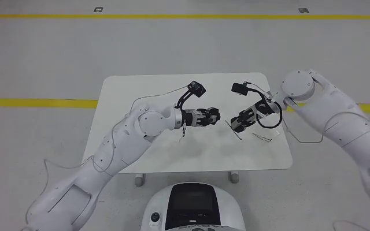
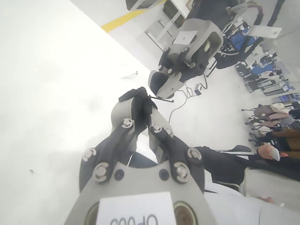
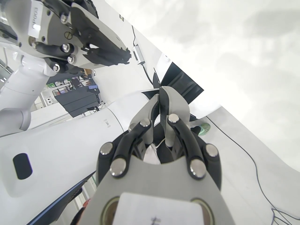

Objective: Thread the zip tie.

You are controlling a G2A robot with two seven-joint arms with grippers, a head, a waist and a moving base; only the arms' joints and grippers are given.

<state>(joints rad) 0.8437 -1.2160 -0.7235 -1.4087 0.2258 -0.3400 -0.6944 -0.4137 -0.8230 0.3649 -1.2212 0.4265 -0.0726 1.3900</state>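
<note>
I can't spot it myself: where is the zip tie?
In the top view the zip tie is a thin black strip sticking out from the fingers of the right gripper, over the table, across from the left gripper.

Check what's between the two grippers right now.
A thin black zip tie, poking from the right gripper toward the left gripper; clearest in the left wrist view.

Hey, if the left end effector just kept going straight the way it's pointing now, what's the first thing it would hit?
Most likely the black zip tie sticking out at the tips of the right end effector, then that end effector itself. The left end effector points straight at it, though depth is unclear.
</note>
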